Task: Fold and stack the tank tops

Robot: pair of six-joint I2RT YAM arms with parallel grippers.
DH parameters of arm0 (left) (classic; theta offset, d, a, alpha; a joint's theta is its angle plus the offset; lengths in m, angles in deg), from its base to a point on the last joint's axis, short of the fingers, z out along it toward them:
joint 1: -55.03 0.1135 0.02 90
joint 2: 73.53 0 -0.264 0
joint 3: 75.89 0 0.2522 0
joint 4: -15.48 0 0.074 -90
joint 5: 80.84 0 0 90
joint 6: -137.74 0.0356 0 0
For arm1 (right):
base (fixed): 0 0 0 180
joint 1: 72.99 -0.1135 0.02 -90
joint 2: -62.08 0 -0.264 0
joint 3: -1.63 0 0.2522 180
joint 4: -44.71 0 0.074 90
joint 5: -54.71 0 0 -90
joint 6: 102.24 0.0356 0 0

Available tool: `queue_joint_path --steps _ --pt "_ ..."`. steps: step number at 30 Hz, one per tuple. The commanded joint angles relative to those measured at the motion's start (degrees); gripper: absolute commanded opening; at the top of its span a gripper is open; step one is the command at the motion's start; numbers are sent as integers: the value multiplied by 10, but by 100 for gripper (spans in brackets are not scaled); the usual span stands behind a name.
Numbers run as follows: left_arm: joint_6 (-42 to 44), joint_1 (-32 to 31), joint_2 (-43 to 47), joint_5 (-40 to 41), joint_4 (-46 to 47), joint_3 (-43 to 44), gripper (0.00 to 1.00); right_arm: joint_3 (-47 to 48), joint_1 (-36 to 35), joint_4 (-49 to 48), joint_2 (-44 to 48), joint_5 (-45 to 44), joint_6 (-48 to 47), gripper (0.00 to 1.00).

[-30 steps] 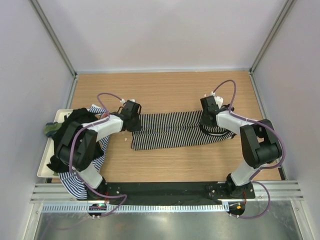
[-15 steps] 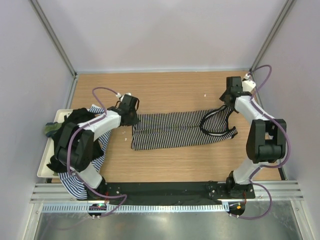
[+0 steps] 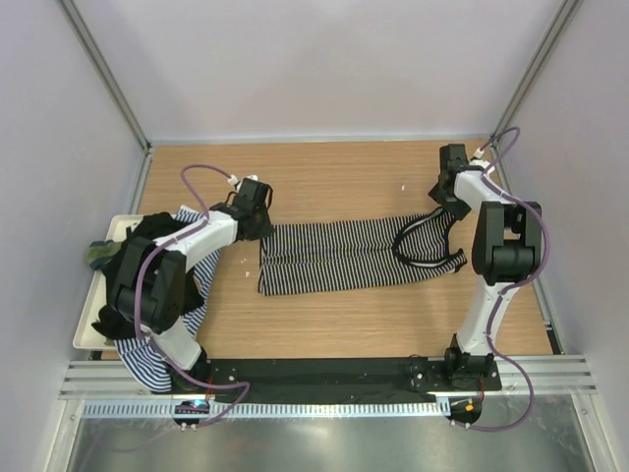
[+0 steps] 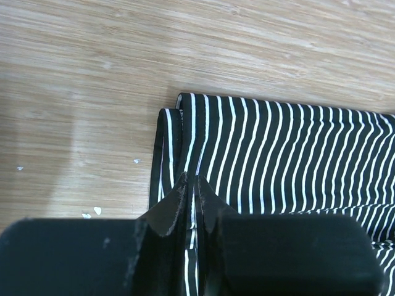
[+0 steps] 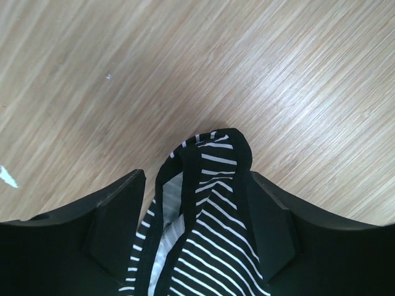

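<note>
Spread right claw straddles the strap of the striped tank top.

- Wooden table across mid-frame.
- Striped tank top flat at centre.
- White tray at left edge.
- White speck upper right.

Seen from above, the light is bright and even, falling softly from overhead. The desk has only faint shadows close under the arms, and the pale walls look a bit purple. The corner posts lean outward. In the left wrist view a soft grey shadow lies on the wood at the left, the stripes of the top are sharp, and the dark left tool is blurry. In the right wrist view the wood grain is crisp, but the right tool is black with little detail
</note>
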Motion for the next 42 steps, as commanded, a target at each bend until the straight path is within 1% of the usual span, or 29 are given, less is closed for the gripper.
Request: queue_joint_path --steps 1,2,3,5,6,8,9,10,12,13,17,20,23,24,26,27,29,31,33,34,36,39,40,42 --pt "16 0 -8 -16 22 8 8 23 0 3 -13 1 21 71" --pt "18 0 -12 -18 25 9 8 23 1 1 -16 0 22 68" --pt "23 0 -16 -20 29 9 8 23 3 0 -19 -2 24 61" --pt "27 -1 -29 -29 29 14 8 20 7 -4 -24 -9 24 53" --pt "32 -1 -34 -33 32 16 8 17 10 -6 -25 -13 24 44" --pt "35 0 -53 -40 32 24 8 10 14 -13 -23 -18 24 31" --pt "38 0 -62 -40 29 28 8 -2 16 -19 -21 -17 23 27" --pt "38 2 -82 -43 18 38 7 -10 19 -28 -14 -15 21 15" --pt "34 4 -99 -50 11 46 6 -29 21 -49 -6 -14 16 5" --pt "31 4 -106 -52 6 48 6 -34 21 -55 3 -15 14 1" --pt "29 5 -131 -45 -7 58 6 -64 21 -112 27 -16 2 1" --pt "27 7 -140 -47 -12 62 6 -111 22 -164 55 -10 2 1" --pt "26 10 -148 -47 -16 63 6 -168 23 -264 83 -1 10 1" --pt "27 10 -151 -47 -18 64 5 -196 25 -283 89 0 12 3" --pt "26 13 -151 -47 -19 64 5 -220 32 -312 104 9 24 5" --pt "26 13 -151 -47 -19 64 5 -236 40 -337 106 12 30 10" --pt "27 16 -156 -50 -19 64 5 -246 52 -348 112 38 39 16" --pt "27 17 -159 -53 -20 65 5 -245 67 -347 110 51 41 25" --pt "27 18 -162 -53 -22 67 5 -234 74 -327 109 53 42 32" --pt "27 19 -164 -53 -24 68 5 -230 77 -323 110 52 42 41" --pt "28 19 -165 -52 -26 70 5 -222 77 -297 113 37 42 48" --pt "29 21 -170 -54 -29 71 5 -217 79 -284 113 24 48 44" --pt "29 23 -171 -55 -30 71 5 -218 81 -284 113 25 49 35" --pt "29 25 -171 -56 -30 71 5 -209 83 -269 105 23 56 24"
